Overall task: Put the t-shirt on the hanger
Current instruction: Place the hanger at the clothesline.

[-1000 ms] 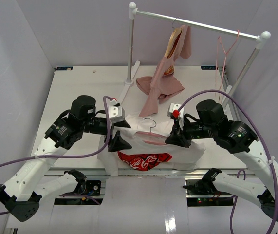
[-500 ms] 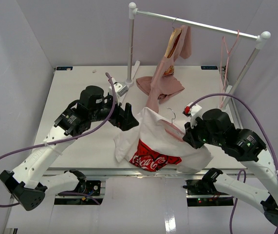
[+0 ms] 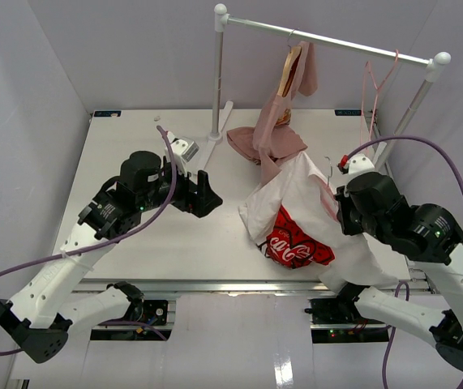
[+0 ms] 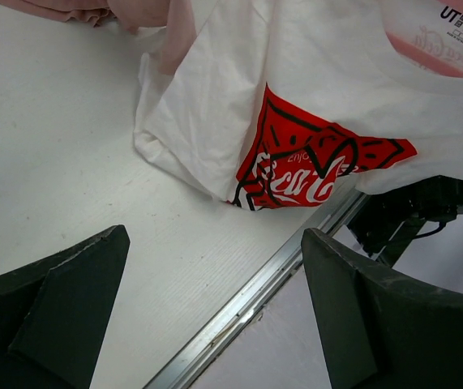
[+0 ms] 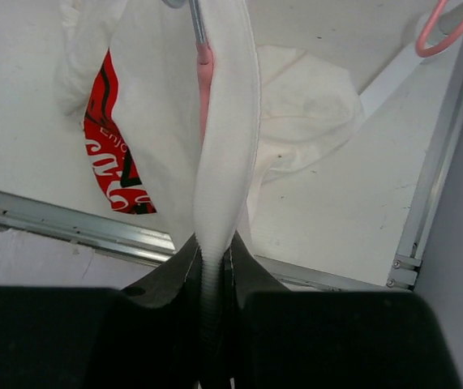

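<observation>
The white t-shirt [image 3: 296,198] with its red graphic [image 3: 296,245] hangs bunched from my right gripper [image 3: 336,208], lower part trailing on the table. In the right wrist view my right gripper [image 5: 212,243] is shut on the ribbed collar of the t-shirt [image 5: 223,121]. The hanger [image 5: 204,73] shows as a pink neck with a metal hook inside the collar; its hook [image 3: 328,165] pokes out above the shirt. My left gripper [image 3: 209,197] is open and empty, left of the shirt. In the left wrist view the left gripper [image 4: 215,239] faces the t-shirt [image 4: 215,105].
A clothes rail [image 3: 328,36] on two posts stands at the back. A dusty-pink garment [image 3: 284,97] hangs from it and pools on the table [image 3: 134,146]. Another pink hanger [image 3: 375,85] hangs near the rail's right end. The table's metal front edge [image 4: 247,304] is close.
My right gripper has carried the t-shirt and hanger to the right, toward the rail. My left gripper has stayed open and moved toward the back of the table.
</observation>
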Controlling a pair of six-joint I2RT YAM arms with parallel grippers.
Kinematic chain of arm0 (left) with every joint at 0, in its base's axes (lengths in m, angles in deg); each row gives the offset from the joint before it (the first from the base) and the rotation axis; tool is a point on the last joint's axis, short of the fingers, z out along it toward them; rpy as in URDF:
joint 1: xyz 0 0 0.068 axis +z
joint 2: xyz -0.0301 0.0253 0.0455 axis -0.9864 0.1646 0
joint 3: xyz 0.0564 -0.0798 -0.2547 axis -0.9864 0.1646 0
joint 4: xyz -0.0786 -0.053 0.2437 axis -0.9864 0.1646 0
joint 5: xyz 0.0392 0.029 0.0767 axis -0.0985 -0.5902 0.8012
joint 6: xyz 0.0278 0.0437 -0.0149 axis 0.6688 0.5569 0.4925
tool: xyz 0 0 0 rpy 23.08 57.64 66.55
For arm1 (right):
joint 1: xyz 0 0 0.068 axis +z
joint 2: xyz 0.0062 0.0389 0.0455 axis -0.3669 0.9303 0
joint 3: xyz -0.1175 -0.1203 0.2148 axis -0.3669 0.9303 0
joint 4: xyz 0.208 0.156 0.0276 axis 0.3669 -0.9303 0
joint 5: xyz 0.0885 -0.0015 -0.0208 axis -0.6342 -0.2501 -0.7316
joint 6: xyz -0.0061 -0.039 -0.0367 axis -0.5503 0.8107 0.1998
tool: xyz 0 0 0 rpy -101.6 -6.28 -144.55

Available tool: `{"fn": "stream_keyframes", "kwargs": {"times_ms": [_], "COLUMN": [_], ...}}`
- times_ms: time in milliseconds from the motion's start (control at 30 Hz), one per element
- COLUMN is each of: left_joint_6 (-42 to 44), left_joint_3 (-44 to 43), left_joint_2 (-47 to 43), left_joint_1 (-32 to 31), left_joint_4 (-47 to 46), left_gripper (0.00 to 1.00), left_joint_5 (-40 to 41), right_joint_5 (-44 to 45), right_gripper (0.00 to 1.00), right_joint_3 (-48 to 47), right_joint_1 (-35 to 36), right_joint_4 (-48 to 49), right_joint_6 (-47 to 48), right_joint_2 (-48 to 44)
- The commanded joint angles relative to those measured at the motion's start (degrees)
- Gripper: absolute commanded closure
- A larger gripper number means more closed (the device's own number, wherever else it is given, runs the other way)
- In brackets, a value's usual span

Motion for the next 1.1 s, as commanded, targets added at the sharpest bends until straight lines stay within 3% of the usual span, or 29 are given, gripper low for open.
{"fn": "stream_keyframes", "kwargs": {"times_ms": [0,200,333,533,867,1067], "left_joint_6": [-5.87,-10.3,-10.9,-9.77,-11.42,-13.74], "left_joint_3": [3.48,12.23,15.65,18.22,16.33,20.12], "left_joint_2": [0.24,3.46,2.52,0.2,-2.63,-2.16], "left_joint_1": [-0.19,-0.16,-0.24,-0.27,-0.27,-0.26], "left_joint_4": [-5.66,-13.79,-16.49,-16.46,-14.97,-21.36], "left_gripper": [0.02,0.02,0.02,0.02,0.02,0.02], "left_joint_5": [1.02,1.05,4.62,9.09,10.8,8.22], "right_joint_5": [12.95,16.8,17.87,29.1,30.24,23.48], "right_gripper": [0.92,0.92,0.92,0.92,0.92,0.92], "right_joint_3": [-4.78,-19.75,-18.15,-14.96,-18.29,-17.42], "right_joint_1": [-0.14,-0.3,-0.97,-1.83,-2.93,-2.94], "right_joint_4": [4.21,-0.16,-0.2,-0.11,-0.08,15.71], "right_joint_6": [-3.49,-5.11,-4.96,-2.28,-1.56,4.22], "right_joint_2": [4.64,13.62,13.99,15.24,13.28,13.47]}}
